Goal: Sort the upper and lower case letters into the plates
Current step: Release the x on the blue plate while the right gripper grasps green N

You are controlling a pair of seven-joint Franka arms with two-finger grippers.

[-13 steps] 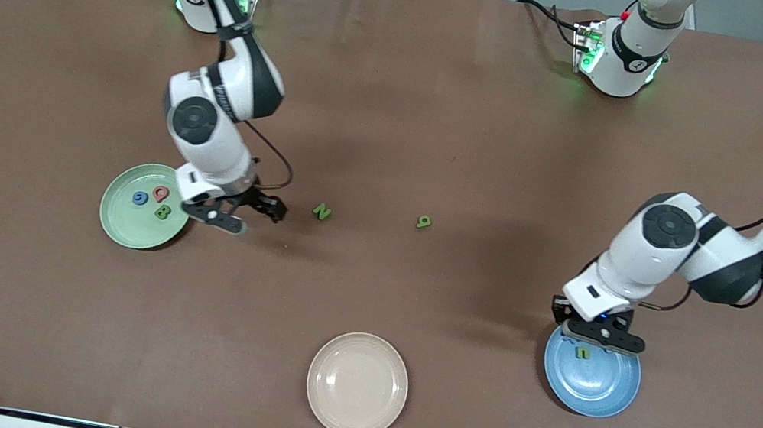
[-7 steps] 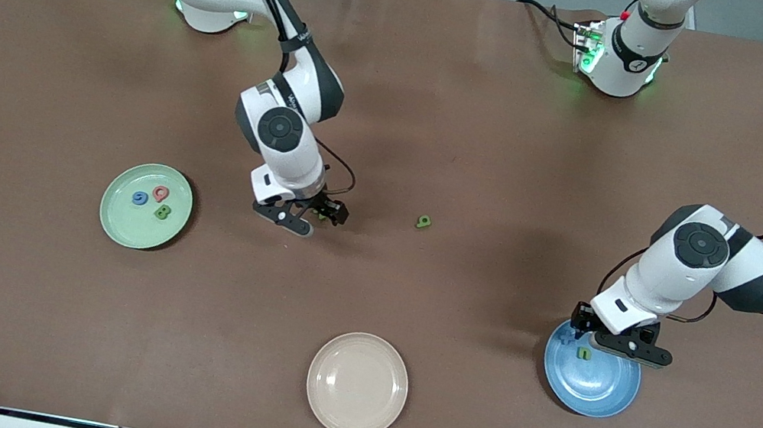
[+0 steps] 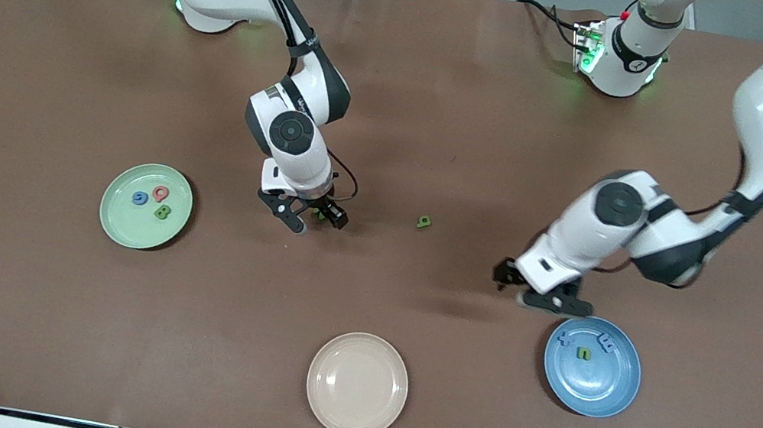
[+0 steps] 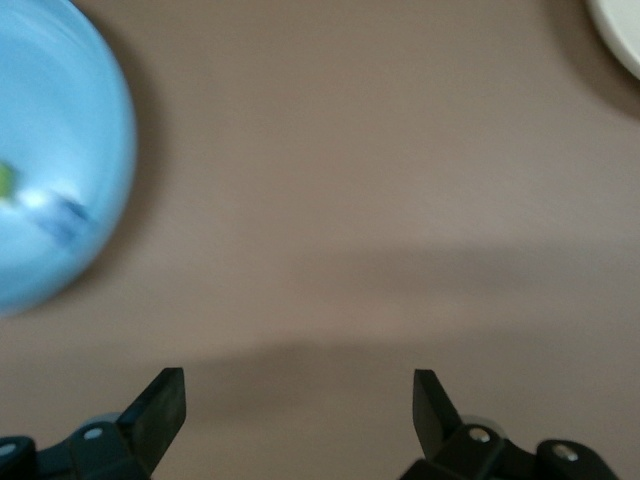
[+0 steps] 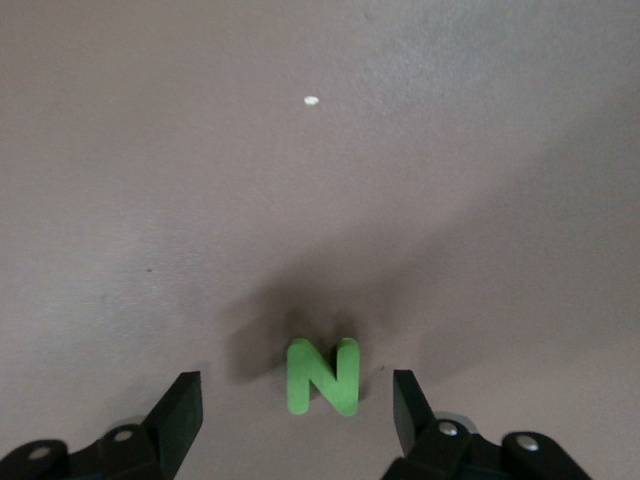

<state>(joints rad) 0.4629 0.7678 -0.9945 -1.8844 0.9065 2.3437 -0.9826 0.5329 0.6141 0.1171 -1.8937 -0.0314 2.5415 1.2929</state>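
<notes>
My right gripper (image 3: 316, 215) is open and low over the table, with the green N (image 5: 322, 376) lying between its fingers (image 5: 185, 402). In the front view the gripper hides most of the N. My left gripper (image 3: 543, 293) is open and empty over bare table beside the blue plate (image 3: 593, 385). That plate holds the blue x (image 3: 566, 338), the green n (image 3: 584, 352) and the blue m (image 3: 606, 345). The mint green plate (image 3: 132, 223) holds the blue G (image 3: 140, 198), the pink-red Q (image 3: 160, 192) and the green B (image 3: 162, 211). The green looped letter (image 3: 424, 222) lies on the table between the two grippers.
A beige plate (image 3: 357, 384) stands empty near the table's front edge, midway between the arms. The left wrist view shows the blue plate (image 4: 50, 170) and the beige plate's rim (image 4: 622, 30).
My right gripper has moved from the mint green plate to the green N and come down around it. My left gripper has moved off the blue plate toward the table's middle, uncovering the x and m.
</notes>
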